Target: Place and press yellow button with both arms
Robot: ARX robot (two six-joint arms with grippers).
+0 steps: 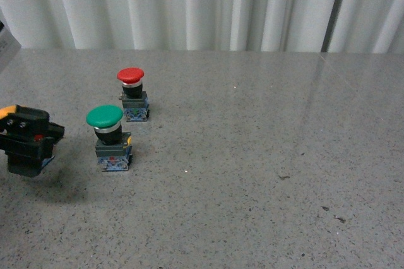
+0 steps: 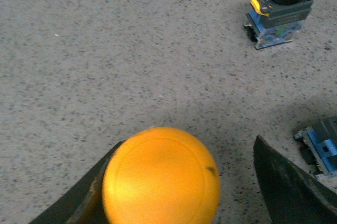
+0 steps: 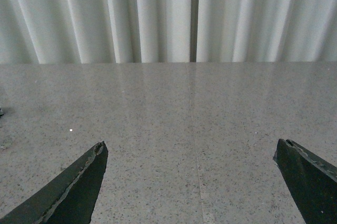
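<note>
The yellow button [image 2: 160, 176] sits inside the left gripper [image 2: 188, 142] near the tabletop's [image 1: 265, 155] left edge, its cap against 1 finger [image 2: 73, 208] and clear of the other; the jaws are half spread, and whether they clamp its hidden body I cannot tell; the right gripper [image 3: 190, 141] gapes wide, holding nothing; this looks like the placing step; next, it should be stood upright on bare surface right of the green button [image 1: 107, 136] and red button [image 1: 132, 92], within the right arm's reach for pressing.
</note>
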